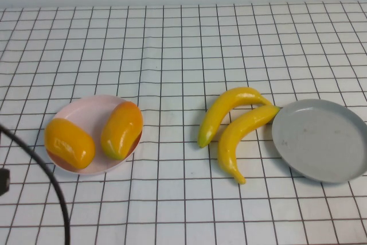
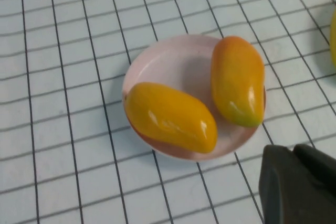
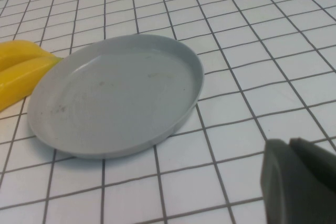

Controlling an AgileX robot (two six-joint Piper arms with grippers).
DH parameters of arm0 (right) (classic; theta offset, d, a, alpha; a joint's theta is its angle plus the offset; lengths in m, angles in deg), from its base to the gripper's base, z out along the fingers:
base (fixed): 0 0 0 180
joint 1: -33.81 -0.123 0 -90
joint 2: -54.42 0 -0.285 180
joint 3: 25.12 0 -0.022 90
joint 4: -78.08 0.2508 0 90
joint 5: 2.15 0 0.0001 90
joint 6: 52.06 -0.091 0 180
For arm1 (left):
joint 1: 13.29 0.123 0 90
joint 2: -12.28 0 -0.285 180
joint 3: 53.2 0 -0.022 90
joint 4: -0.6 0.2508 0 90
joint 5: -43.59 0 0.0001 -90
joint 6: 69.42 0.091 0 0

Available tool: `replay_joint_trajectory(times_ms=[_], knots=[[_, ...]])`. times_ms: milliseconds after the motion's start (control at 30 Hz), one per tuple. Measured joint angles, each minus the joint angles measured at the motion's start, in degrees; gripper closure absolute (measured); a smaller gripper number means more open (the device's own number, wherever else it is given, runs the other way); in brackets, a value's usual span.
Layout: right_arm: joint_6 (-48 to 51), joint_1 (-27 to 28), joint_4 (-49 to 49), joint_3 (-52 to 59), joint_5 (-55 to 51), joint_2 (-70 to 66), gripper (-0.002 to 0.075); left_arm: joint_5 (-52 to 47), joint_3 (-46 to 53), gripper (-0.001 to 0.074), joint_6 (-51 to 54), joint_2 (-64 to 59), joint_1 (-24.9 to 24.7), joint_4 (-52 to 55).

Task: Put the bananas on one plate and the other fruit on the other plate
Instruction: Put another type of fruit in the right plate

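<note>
White gridded surface (image 1: 172, 55): both mangoes (image 1: 121, 129) lie on the pink plate (image 1: 86, 110); two bananas (image 1: 243, 133) rest beside the bare grey plate (image 1: 321, 142), seemingly touching it. Left hand (image 2: 299, 184) and right hand (image 3: 299, 179) hang closed, holding nothing.

Glossy, smooth orange fruit (image 1: 94, 133) on a smooth pink plate (image 1: 86, 110); beside the matt grey plate (image 1: 324, 142), faintly smudged, glossy yellow bananas (image 1: 238, 127); gridded tablecloth (image 1: 172, 55), slightly wrinkled.

Yellow bananas (image 1: 232, 127), orange-yellow fruits (image 1: 121, 129) one perhaps reddish at its far end, pink plate (image 1: 86, 107), grey plate (image 1: 321, 140), white black-gridded tablecloth (image 1: 172, 44).
</note>
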Motion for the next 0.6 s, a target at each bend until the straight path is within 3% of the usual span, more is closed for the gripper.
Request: replay_joint_trajectory(times_ms=[233,600], knots=[[0.0,0.0,0.24,0.0,0.0,0.0,0.0742,26.08,22.58,0.0736,-3.75,16.96,2.07,6.22],[0.0,0.0,0.32,0.0,0.0,0.0,0.0742,33.67,43.61,0.0737,-3.32,40.5,22.69,-4.36]])
